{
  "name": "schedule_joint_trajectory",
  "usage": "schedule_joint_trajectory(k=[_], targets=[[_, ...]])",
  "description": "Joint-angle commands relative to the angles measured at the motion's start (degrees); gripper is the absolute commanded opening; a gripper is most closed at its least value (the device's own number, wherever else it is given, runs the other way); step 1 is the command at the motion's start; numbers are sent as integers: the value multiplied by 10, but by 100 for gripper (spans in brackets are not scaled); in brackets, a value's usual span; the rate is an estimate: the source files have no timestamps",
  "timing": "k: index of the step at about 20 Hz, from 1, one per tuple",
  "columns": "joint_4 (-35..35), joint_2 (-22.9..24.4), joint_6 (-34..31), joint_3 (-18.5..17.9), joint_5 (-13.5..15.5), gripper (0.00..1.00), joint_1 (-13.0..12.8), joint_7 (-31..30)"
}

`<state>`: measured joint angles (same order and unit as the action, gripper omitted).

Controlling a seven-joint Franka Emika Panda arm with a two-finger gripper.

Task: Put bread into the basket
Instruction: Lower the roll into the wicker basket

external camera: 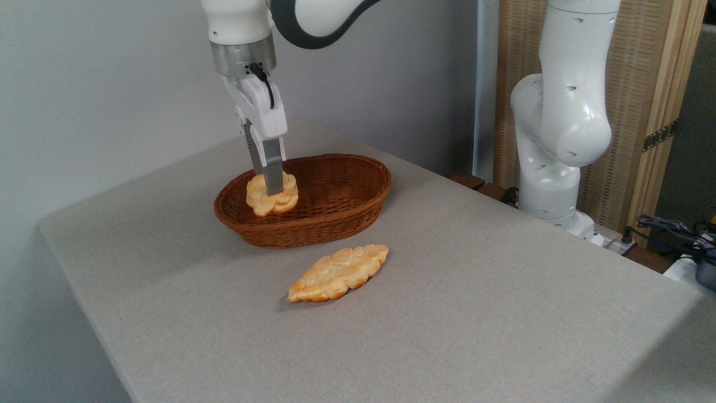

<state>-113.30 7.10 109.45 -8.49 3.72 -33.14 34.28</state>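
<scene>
Grey wall fills the background behind a grey speckled table [475, 313], with a wooden slatted screen [643, 84] at the right and some cables [671, 229] low in that corner. From my one fixed camera I see the arm's white base [559, 140] standing at the table's far right edge.

My gripper [269, 187] points straight down over the left end of the basket [341, 224]. Its fingers [272, 168] are drawn close together, clamped on the bun [263, 202], which stands on edge between them. I cannot tell how high the bun is against the rim, or whether it touches the basket's floor. The near finger covers the bun's middle, so only its scalloped golden edges show on either side.

On the table just in front of the basket, apart from it, lies the long braided bread [338, 273], flat and angled.

I can read no brand, label or writing anywhere on the arm, the gripper or the basket.
</scene>
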Motion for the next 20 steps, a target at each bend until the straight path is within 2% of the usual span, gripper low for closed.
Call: schedule_joint_trajectory(k=[1, 2, 3, 4, 5, 10, 15, 18, 20], targets=[[1, -12, -15, -8, 3, 59, -48, -26], [1, -15, -15, -8, 5, 62, -57, -26], [-2, -16, -14, -8, 6, 82, -64, -26], [-3, -24, -14, -8, 6, 96, -72, -27], [-4, -30, -14, -8, 6, 100, -81, -27], [-7, -44, -9, -8, 7, 100, -92, -26], [-4, -45, -9, -9, 12, 100, -91, -26], [4, -38, -10, -17, 13, 100, -84, -27], [19, -28, -13, -26, 11, 100, -59, -24]])
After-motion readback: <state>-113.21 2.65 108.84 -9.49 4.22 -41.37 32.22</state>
